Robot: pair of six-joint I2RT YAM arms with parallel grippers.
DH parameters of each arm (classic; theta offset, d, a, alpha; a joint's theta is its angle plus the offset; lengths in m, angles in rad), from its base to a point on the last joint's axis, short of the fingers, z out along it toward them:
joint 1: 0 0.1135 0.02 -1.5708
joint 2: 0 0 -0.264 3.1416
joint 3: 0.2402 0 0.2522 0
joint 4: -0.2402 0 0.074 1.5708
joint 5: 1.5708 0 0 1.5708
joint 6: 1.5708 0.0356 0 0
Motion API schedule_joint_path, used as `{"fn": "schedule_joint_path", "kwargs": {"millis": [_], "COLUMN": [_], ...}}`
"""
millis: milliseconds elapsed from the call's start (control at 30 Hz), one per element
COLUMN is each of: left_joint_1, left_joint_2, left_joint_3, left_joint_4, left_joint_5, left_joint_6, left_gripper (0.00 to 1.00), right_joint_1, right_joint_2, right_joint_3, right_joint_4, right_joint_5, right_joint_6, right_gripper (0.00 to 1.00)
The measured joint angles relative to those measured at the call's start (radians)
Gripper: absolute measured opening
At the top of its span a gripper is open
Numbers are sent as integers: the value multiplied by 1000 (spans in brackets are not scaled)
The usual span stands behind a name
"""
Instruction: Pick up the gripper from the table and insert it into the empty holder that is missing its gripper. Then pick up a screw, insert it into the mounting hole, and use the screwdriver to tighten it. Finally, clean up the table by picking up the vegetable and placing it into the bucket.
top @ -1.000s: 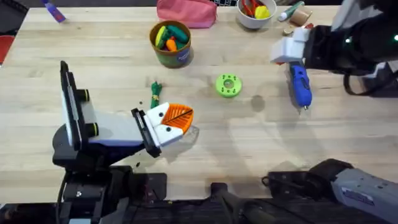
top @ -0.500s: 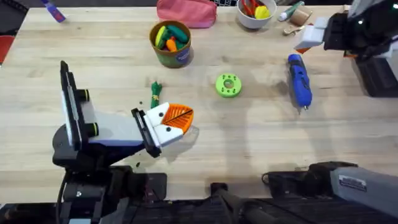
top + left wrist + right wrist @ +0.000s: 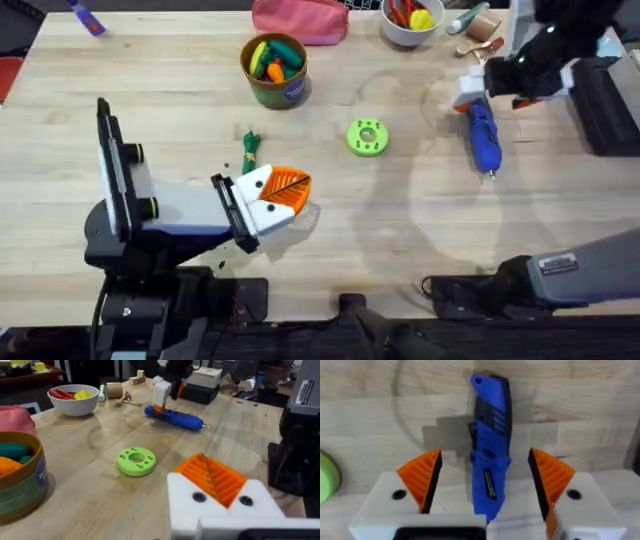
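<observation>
The blue screwdriver [image 3: 483, 135] lies on the table at the right, its metal tip towards the front. My right gripper [image 3: 472, 92] is low over its rear end, open. In the right wrist view the orange pads [image 3: 422, 477] stand on either side of the screwdriver [image 3: 490, 455] without touching it. My left gripper [image 3: 298, 194] rests at the front left, shut, its orange pads [image 3: 212, 477] pressed together with nothing between them. The small green vegetable [image 3: 249, 148] lies just behind it. The bucket [image 3: 287, 93] stands at the back with toy vegetables inside. A loose gripper, an empty holder and a screw are out of view.
A lime-green disc [image 3: 367, 137] lies mid-table between the arms. At the back stand a white bowl [image 3: 405, 38] of toy food and a pink pouch [image 3: 300, 22]. A black box [image 3: 605, 110] sits at the right edge. Bare wood lies between the disc and the screwdriver.
My right gripper drew back towards the far right half a second ago, then came back down over the screwdriver's rear end. The left arm has not moved.
</observation>
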Motion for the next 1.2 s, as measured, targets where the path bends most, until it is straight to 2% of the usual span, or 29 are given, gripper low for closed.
{"fn": "schedule_joint_path", "kwargs": {"millis": [233,467,733,833,1033,1200], "left_joint_1": [0,0,0,0,0,0], "left_joint_2": [0,0,0,0,0,0], "left_joint_3": [0,0,0,0,0,0], "left_joint_4": [0,0,0,0,0,0], "left_joint_5": [0,0,0,0,0,0], "left_joint_6": [0,0,0,0,0,0], "left_gripper": [8,8,8,8,8,8], "right_joint_1": [-29,-56,-58,-58,-59,-59], "right_joint_2": [110,126,181,181,181,181], "right_joint_3": [-1,-2,-2,-2,-3,-3], "right_joint_4": [69,80,90,96,105,109], "right_joint_5": [-21,-24,-27,-30,-28,-32], "right_joint_6": [-44,-66,-78,-81,-90,-89], "right_gripper": [980,971,827,697,47,24]}}
